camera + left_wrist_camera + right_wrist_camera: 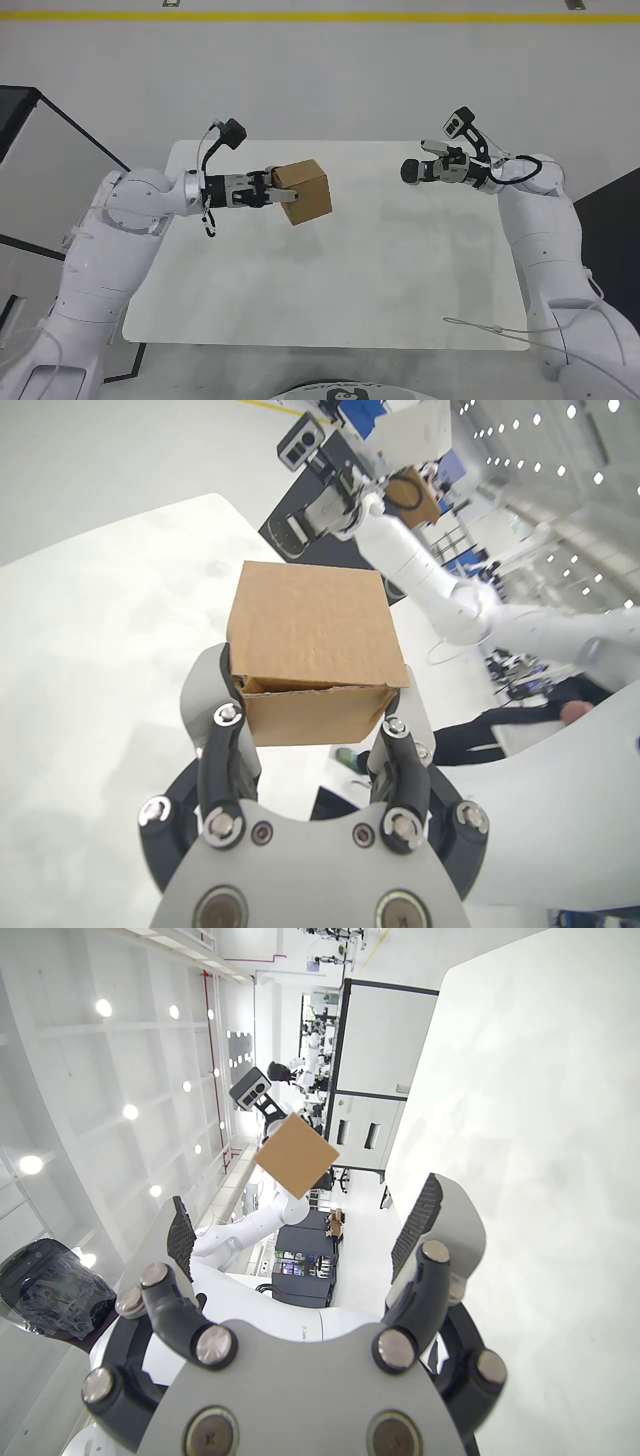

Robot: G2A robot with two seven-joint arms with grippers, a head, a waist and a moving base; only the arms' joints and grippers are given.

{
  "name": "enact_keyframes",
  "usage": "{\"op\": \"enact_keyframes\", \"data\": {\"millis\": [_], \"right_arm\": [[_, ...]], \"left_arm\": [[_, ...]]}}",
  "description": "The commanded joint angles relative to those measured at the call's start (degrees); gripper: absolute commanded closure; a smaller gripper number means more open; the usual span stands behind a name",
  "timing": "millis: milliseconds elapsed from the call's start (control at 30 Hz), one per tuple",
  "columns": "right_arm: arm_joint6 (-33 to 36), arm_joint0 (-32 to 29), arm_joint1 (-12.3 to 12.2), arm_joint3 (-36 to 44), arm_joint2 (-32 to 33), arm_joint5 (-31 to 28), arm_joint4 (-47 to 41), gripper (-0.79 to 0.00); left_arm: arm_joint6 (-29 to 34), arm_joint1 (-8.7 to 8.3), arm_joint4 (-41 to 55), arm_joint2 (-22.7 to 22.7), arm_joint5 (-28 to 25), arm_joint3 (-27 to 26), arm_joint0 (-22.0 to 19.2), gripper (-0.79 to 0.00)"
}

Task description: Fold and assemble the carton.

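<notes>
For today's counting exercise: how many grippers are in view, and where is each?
2. The left gripper is shut on the carton, over the left side of the table. The right gripper is open and empty, over the table's right side.

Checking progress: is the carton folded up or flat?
Folded up: the carton is a closed box in the left pincer, though one flap seam gapes slightly.

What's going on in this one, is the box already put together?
The left gripper is shut on the carton, holding it in the air above the white table. The carton already has a closed box shape, though a small gap shows along one seam at the gripped end. The right gripper is open and empty, over the table's opposite side, apart from the carton.
</notes>
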State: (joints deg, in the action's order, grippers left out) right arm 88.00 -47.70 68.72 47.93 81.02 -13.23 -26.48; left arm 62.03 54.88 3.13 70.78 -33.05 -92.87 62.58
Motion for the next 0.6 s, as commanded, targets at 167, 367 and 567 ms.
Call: {"op": "enact_keyframes", "data": {"millis": [167, 367, 567], "right_arm": [[0.00, 0.00, 0.00, 0.00, 0.00, 0.00, 0.00, -0.785], [0.00, 0.00, 0.00, 0.00, 0.00, 0.00, 0.00, -0.785], [0.00, 0.00, 0.00, 0.00, 0.00, 0.00, 0.00, -0.785]], "left_arm": [[-1.01, 0.35, 1.50, -3.24, -7.59, 3.22, -0.15, 0.000], [-1.01, 0.35, 1.50, -3.24, -7.59, 3.22, -0.15, 0.000], [-0.91, 0.57, 0.65, -6.08, -10.11, 4.20, 1.03, 0.000]]}}
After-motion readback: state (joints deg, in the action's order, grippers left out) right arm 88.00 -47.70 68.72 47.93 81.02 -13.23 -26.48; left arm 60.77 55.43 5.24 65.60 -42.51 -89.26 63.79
